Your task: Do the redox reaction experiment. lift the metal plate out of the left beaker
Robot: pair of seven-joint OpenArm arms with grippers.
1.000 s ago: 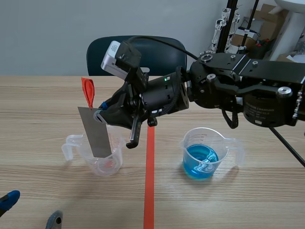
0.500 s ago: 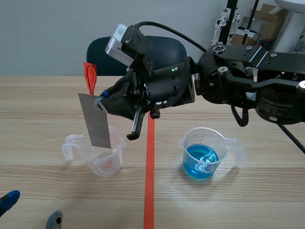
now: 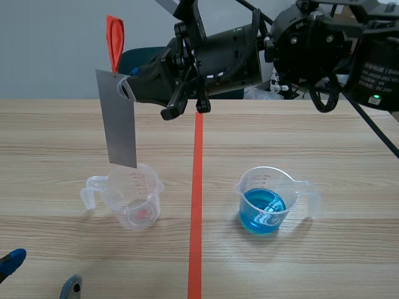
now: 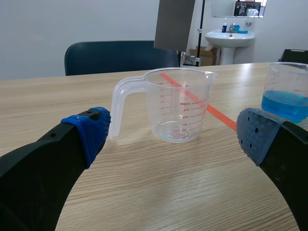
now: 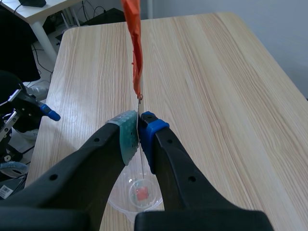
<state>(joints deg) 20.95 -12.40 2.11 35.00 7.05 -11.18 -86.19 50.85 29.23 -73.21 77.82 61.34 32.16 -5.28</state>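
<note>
Beaker (image 4: 180, 103) marked 300ml, 250; right tool (image 5: 139, 132) clamps metal plate (image 3: 118, 118); left tool (image 4: 174, 133) apart.

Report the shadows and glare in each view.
Scene view: even light, faint soft shadows under the left beaker and the blue-filled beaker, white glints on its liquid; the metal plate looks matte, without glare. Left wrist view: a pale sheen on the table beyond the beaker. Right wrist view: a pale sheen on the left part of the table.
</note>
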